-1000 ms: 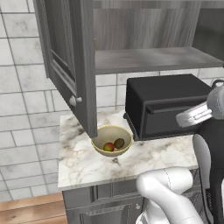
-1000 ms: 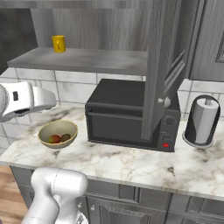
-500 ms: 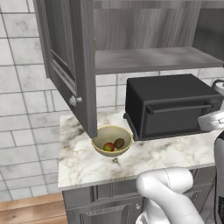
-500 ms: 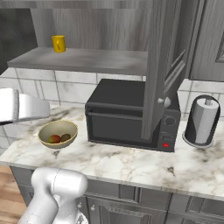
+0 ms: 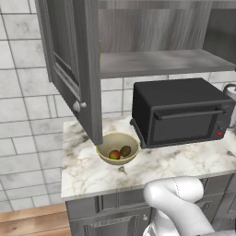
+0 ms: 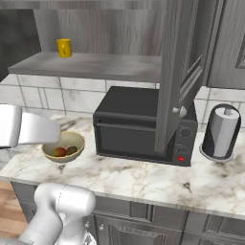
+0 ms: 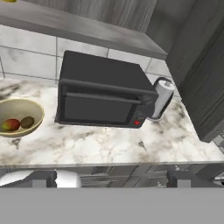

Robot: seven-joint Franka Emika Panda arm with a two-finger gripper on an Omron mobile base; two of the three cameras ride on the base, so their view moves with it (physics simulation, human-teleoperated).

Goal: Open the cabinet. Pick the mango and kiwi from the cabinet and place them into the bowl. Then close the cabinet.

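Tan-gold bowl [image 5: 117,147] on the counter [image 5: 184,161] holds mango [image 5: 114,155] at nine o'clock of kiwi [image 5: 125,150]; cabinet [image 5: 76,69] doors hang open, awaiting closing. Tool released, empty.

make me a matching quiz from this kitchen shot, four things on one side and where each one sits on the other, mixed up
Things:
1. mango
2. yellow cup
3. paper towel roll
4. toaster oven

Places:
A. on the cabinet shelf
B. on the counter, between the bowl and the paper towel roll
C. in the bowl, beside the kiwi
D. on the counter, at the far end from the bowl

Pairs: 1-C, 2-A, 3-D, 4-B
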